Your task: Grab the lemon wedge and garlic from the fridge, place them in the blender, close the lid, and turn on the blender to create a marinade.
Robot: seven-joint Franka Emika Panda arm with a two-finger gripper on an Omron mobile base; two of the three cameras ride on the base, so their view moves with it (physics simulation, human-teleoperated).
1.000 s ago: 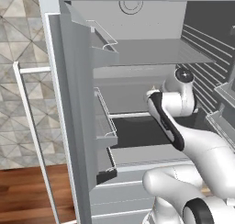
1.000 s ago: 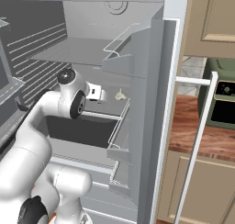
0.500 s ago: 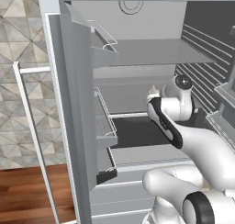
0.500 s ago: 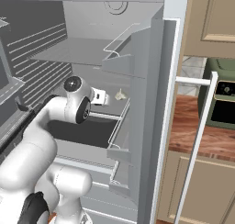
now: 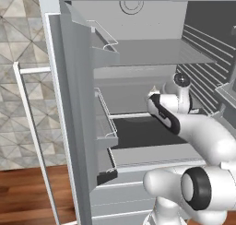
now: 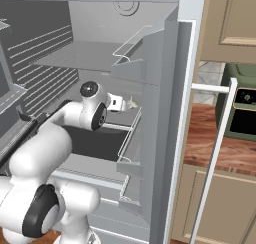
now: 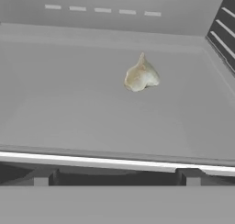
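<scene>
fridge (image 5: 69,127) looks like matt grey-silver metal w/ a brushed, satin sheen, no real reflections. shelves (image 5: 152,51) inside = smooth flat grey, prob plastic or painted metal, v. matt; lower tray (image 5: 138,132) is darker charcoal, also matt. door racks (image 6: 131,138) have thin pale wire rails, slightly shiny. handle (image 6: 215,153) is a smooth white bar, semi-gloss. garlic (image 7: 141,75) looks papery, pale off-white w/ a dull, faintly mottled skin. arm (image 5: 203,141) = glossy white plastic shell w/ black rubbery-looking joints. floor (image 5: 27,192) far left is polished reddish wood; wall tiles (image 5: 18,35) look like matt veined stone.
</scene>
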